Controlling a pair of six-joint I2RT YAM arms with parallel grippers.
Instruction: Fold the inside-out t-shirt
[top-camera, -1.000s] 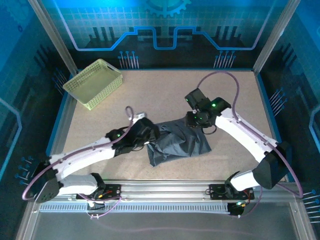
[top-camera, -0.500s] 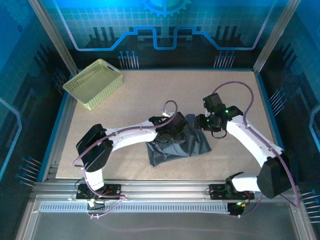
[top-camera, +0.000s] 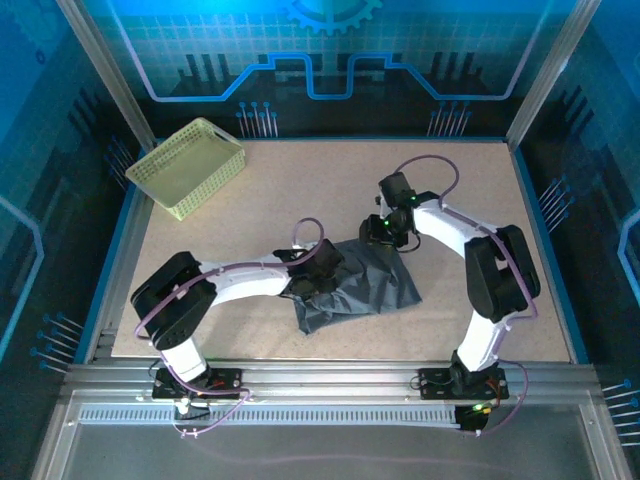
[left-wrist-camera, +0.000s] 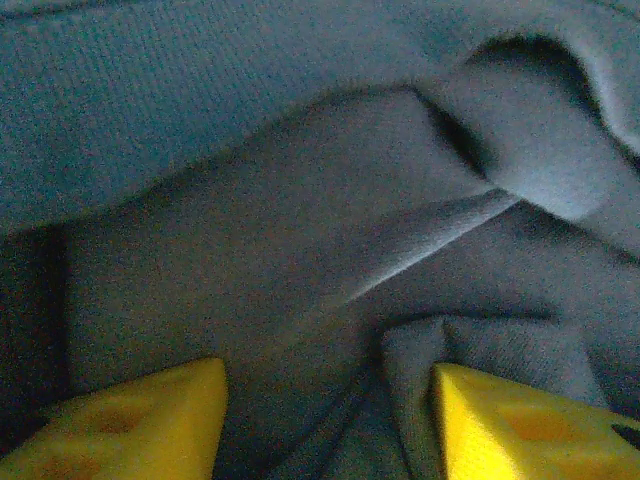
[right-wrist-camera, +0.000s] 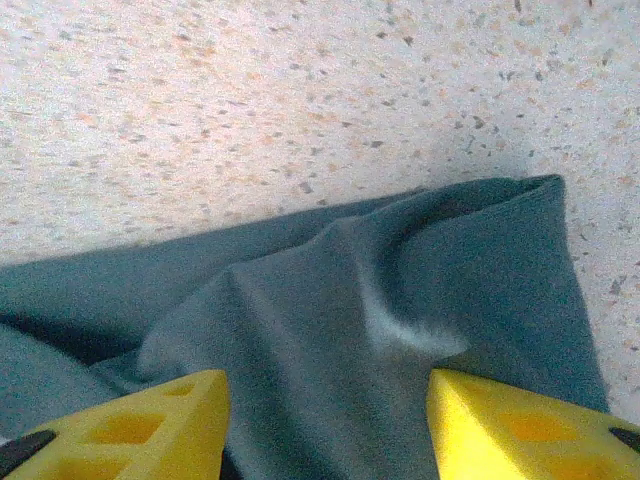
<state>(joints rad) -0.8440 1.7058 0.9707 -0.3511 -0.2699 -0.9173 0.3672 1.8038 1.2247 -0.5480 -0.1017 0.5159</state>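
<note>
**One t-shirt bunched mid-desk, both pincers apart at its edges**

Top view: one dark slate-grey t-shirt lies crumpled at the middle of the desk. One pale yellow-green basket stands at the far left corner, well apart, its lattice floor bare. Two arms reach in, the left pincer at the t-shirt's left edge and the right pincer at its far edge.

Left wrist: two yellow fingers stand apart, with wrinkled cloth across the gap.

Right wrist: two yellow fingers stand apart over the t-shirt's edge, which lies on the speckled desk.

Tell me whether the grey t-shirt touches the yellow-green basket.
Apart. The top view shows bare table between the t-shirt and the basket.
</note>
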